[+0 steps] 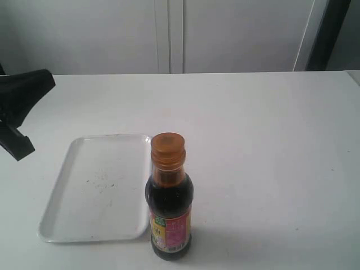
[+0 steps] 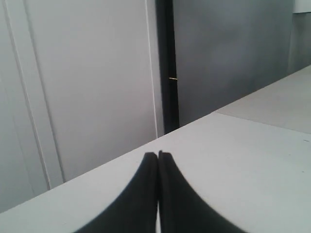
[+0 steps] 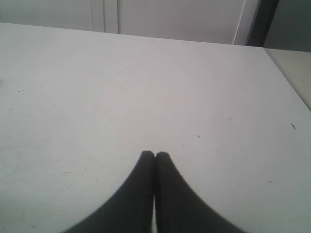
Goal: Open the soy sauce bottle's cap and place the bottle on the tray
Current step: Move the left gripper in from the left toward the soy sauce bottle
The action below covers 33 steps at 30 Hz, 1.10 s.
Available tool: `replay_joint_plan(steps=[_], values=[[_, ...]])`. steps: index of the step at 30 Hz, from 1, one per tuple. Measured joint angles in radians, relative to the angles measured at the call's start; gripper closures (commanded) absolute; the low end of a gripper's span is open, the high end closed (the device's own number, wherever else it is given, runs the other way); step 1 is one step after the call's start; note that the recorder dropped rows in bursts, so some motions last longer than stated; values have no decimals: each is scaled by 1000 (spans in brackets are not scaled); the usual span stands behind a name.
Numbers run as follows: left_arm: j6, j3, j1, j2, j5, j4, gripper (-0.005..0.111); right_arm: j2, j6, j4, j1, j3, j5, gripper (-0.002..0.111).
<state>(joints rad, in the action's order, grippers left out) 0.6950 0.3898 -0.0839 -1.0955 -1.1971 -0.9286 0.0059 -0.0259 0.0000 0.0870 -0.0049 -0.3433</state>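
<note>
Exterior view: the soy sauce bottle (image 1: 169, 199) stands upright on the white bench (image 1: 270, 146), just beside the tray (image 1: 73, 194) at the tray's 3 o'clock side, outside its rim. The cap (image 1: 167, 145) looks closed. The tray carries only dark specks. A dark arm part shows at 9 o'clock.

Left wrist view: the left end effector (image 2: 158, 155) is clenched, empty, its fingers pressed together, aimed along the bench toward the wall.

Right wrist view: the right end effector (image 3: 154, 155) is likewise clenched on nothing over bare bench.

Judged so, neither opening nor placing has begun.
</note>
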Motion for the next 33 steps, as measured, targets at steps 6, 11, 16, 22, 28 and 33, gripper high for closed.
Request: replay_joint_plan(steps=[6,11,16,22,28,33], values=[[9,27,-76,-35,-6,-32,107,0,0,0,0,0,0,108],[51,49,-143,-51,-10,-36,80,0,0,0,0,0,0,108],[77,58,-203,-61,-10,-36,36,0,0,0,0,0,0,108],[164,87,-295,-63,-10,-3,1,0,0,0,0,0,0,108],[295,141,-344,-63,-10,-38,2,0,0,0,0,0,0,108],[275,165,-395,-65,-10,-93,2,0,0,0,0,0,0,108]])
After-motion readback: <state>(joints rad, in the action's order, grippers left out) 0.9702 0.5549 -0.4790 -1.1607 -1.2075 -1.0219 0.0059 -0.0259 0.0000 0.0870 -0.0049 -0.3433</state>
